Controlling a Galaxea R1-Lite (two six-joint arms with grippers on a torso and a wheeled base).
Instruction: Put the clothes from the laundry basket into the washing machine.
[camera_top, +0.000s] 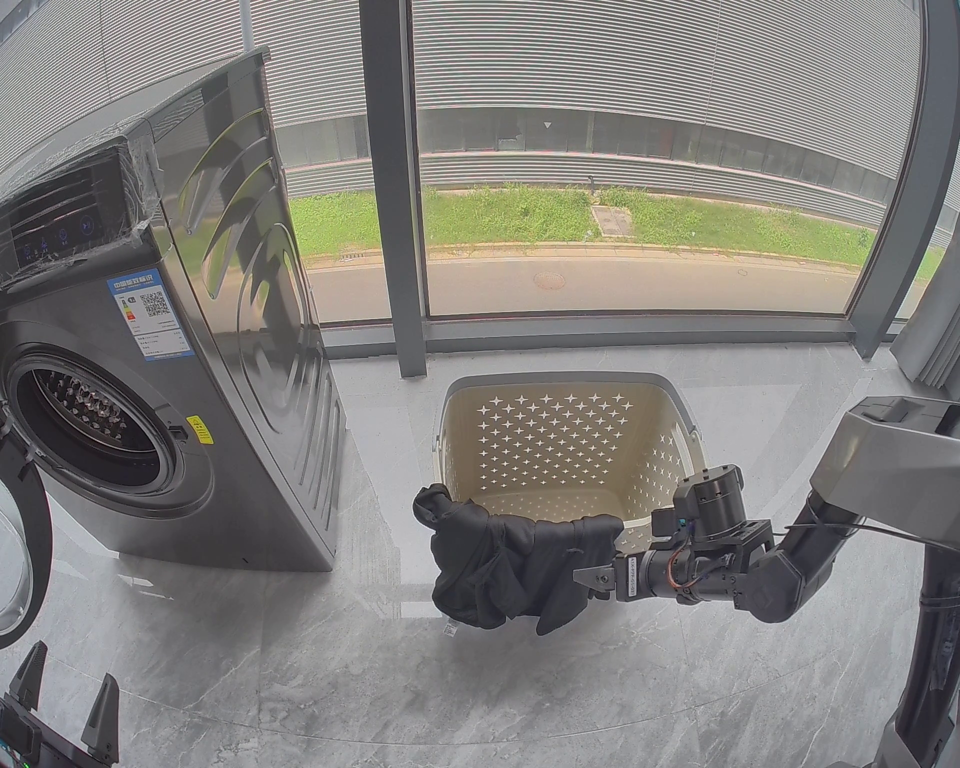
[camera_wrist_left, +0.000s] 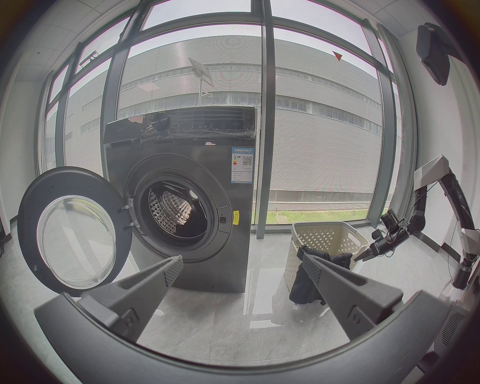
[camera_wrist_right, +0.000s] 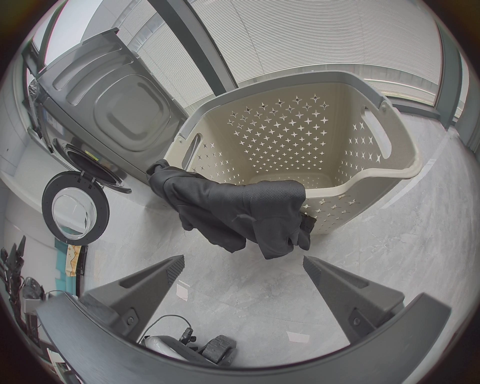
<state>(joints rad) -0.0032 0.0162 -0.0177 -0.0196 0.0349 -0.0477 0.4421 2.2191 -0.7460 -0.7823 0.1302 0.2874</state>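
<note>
While the black garment (camera_top: 505, 570) hangs over the near rim of the laundry basket (camera_top: 560, 380), we note most of the cloth drooping down the outside wall toward the grey marble floor (camera_top: 500, 690), one sleeve end bunched at the rim's left corner. Right gripper (camera_wrist_right: 243, 262) sits level with that rim, just beside the garment's right end. Its jaws stand spread wide, and the cloth lies ahead of the fingertips rather than between them. Whether one fingertip touches the fabric, we cannot tell.

Cream basket, star-punched walls, stands upright on the floor before the window (camera_top: 650, 150). Washing machine (camera_top: 240, 330) stands near the basket, on the robot's left. Its round door (camera_wrist_left: 75, 235) is swung fully open and the steel drum (camera_wrist_left: 175, 210) is exposed.

Left gripper (camera_wrist_left: 241, 260) hangs low on the robot's left, facing the machine's open front and well apart from it, jaws spread wide.
</note>
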